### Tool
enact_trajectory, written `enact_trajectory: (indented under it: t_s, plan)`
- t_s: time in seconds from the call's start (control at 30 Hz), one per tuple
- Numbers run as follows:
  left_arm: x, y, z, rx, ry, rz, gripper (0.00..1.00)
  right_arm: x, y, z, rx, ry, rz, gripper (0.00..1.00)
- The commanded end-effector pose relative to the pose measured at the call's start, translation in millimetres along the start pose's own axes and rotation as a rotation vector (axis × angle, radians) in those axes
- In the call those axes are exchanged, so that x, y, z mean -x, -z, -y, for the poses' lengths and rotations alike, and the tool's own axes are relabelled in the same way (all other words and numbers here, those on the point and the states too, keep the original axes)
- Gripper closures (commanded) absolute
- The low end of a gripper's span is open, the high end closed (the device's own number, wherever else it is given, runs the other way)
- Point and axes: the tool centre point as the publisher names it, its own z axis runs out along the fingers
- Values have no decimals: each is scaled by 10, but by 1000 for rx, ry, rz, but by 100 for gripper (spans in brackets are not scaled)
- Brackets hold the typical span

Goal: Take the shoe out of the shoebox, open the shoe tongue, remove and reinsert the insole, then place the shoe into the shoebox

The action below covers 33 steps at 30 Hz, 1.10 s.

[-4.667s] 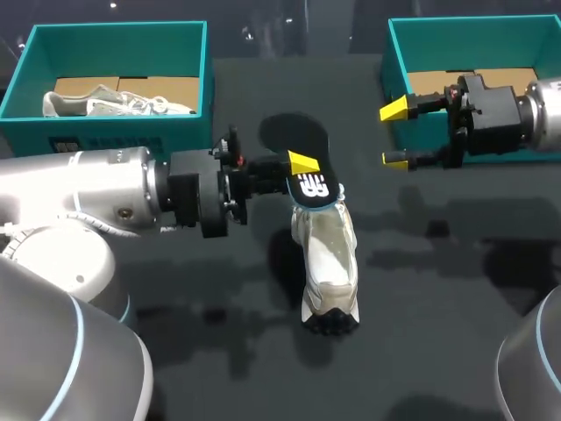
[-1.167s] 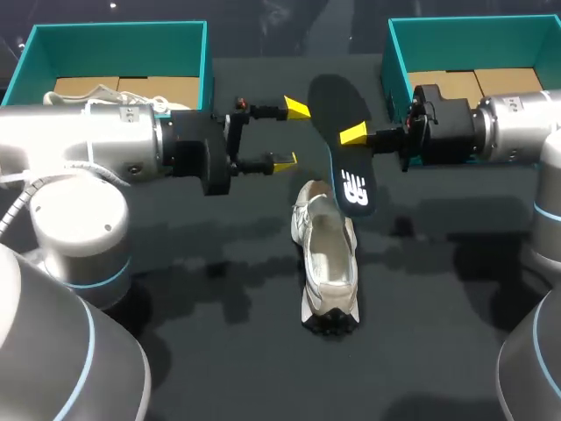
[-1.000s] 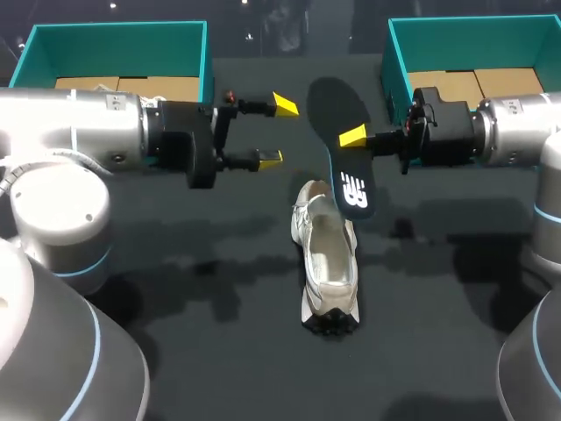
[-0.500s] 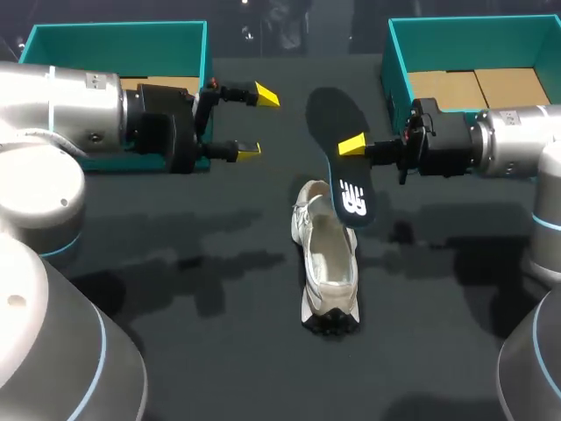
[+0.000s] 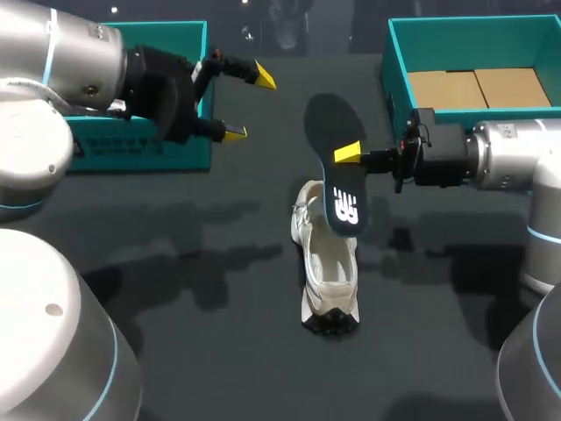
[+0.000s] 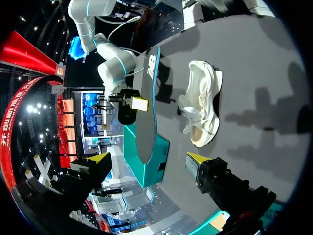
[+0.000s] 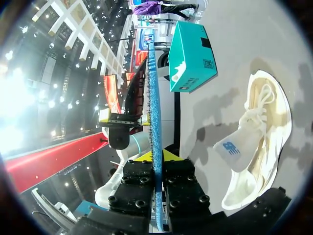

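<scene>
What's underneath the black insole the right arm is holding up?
The white sneaker lies on the dark table below the lower end of the black insole. From above, that end covers only the right side of the sneaker's far part.

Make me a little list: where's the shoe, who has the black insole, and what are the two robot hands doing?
Shoe: white, lying on the table, outside both boxes.
Insole: black, out of the shoe, held in the air close to it.
Right gripper: shut on the insole, pinching its edge.
Left gripper: open, empty, near the left shoebox.
Right shoebox: only cardboard showing inside.
</scene>
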Motion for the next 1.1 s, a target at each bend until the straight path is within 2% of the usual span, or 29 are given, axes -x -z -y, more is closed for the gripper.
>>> enact_trajectory:
  t_s: [0.03, 0.3, 0.43, 0.53, 0.8, 1.1]
  plan:
    - [158, 13, -54, -4, -17, -15, 0, 2, 3, 11, 2, 0, 0, 100]
    - [454, 59, -181, -24, -68, -124, 0, 2, 3, 11, 2, 0, 0, 100]
    - [560, 70, -245, -26, -69, -251, 0, 2, 3, 11, 2, 0, 0, 100]
    - [617, 76, -269, -16, -95, -346, 0, 2, 3, 11, 2, 0, 0, 100]
    - [784, 64, -303, -8, -99, -500, 0, 2, 3, 11, 2, 0, 0, 100]
    - [863, -22, -318, -54, -82, -639, 0, 2, 3, 11, 2, 0, 0, 100]
